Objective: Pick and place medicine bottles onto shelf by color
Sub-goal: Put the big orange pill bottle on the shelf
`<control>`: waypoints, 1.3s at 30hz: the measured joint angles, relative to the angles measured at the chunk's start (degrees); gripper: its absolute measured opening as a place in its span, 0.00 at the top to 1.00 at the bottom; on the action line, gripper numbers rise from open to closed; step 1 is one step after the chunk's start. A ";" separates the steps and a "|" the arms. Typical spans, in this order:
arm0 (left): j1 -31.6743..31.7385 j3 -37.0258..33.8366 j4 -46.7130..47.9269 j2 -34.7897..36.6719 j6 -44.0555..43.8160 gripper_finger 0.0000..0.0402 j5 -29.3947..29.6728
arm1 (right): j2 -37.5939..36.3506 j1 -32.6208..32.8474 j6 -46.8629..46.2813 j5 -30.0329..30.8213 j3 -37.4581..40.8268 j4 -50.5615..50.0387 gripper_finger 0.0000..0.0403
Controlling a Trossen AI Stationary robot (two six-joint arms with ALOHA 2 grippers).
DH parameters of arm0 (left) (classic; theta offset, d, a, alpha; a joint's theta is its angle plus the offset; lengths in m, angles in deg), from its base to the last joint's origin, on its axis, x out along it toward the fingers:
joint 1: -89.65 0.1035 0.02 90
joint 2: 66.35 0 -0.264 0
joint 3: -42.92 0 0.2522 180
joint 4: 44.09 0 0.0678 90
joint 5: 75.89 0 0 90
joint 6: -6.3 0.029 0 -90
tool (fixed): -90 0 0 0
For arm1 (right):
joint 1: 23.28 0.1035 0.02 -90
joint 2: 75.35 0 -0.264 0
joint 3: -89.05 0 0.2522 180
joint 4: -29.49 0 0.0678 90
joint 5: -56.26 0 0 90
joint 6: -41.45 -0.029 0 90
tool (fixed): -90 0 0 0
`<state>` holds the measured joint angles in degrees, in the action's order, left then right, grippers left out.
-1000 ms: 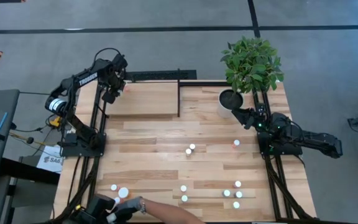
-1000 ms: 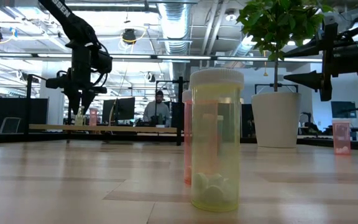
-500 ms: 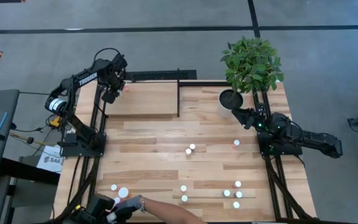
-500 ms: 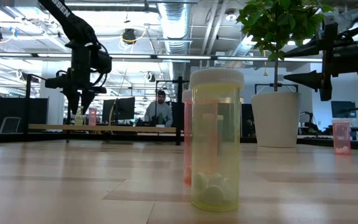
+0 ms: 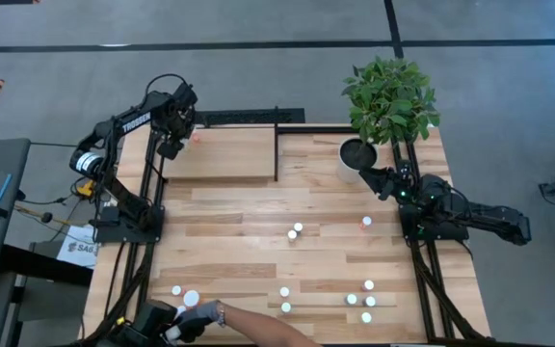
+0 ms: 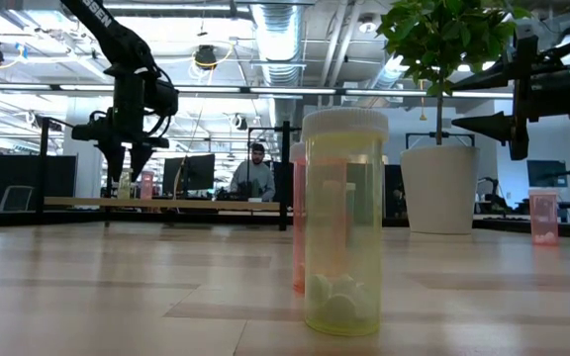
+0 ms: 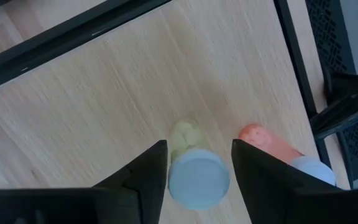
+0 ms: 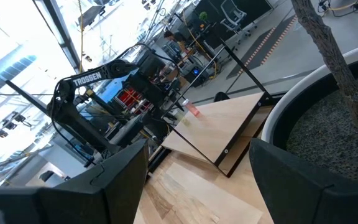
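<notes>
Counter (image 5: 258, 241) of pale planks fills the high view, with the shelf (image 5: 222, 154) lying at its far left corner, a light board framed by thin black rods. Potted plant (image 5: 389, 101) stands at the far right corner in a white pot (image 6: 439, 190). Left arm reaches over the shelf's far left end, its left pincer (image 5: 173, 146) hanging there; in the left wrist view the fingers (image 7: 146, 171) stand apart on either side of a yellowish white-capped bottle (image 7: 194, 171) that rests upright on the shelf board, with small gaps showing, so the bottle looks released. An orange bottle (image 7: 272, 146) stands just beside it on the same board. Right arm waits by the plant pot, right pincer (image 5: 366, 176) spread wide and holding nothing. A person's hand (image 5: 196, 318) reaches in at the near left edge beside a larger white cap (image 5: 191, 299). Remaining medicine bottles (image 5: 297, 231) dot the counter's middle and near right as small white caps; one yellow bottle (image 6: 343, 237) looms closest in the low view
</notes>
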<state>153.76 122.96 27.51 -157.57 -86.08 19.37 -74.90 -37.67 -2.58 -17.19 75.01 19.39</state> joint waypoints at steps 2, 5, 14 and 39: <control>0.00 0.00 -0.02 0.00 0.77 0.55 -0.03 | 0.00 0.00 0.00 0.00 -0.01 0.02 0.25; 0.00 0.00 -0.28 0.03 0.90 0.51 -0.03 | 0.02 0.00 0.00 0.00 0.01 0.00 0.25; -0.20 4.63 4.20 0.20 1.21 0.40 2.44 | 0.01 0.00 0.00 0.00 0.00 0.02 0.25; -10.16 18.27 11.75 0.26 17.57 0.35 -0.09 | 0.02 0.00 0.00 0.00 0.01 0.00 0.25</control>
<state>143.60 141.24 39.27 -157.31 -68.51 19.28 -74.88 -37.67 -2.58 -17.19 75.02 19.39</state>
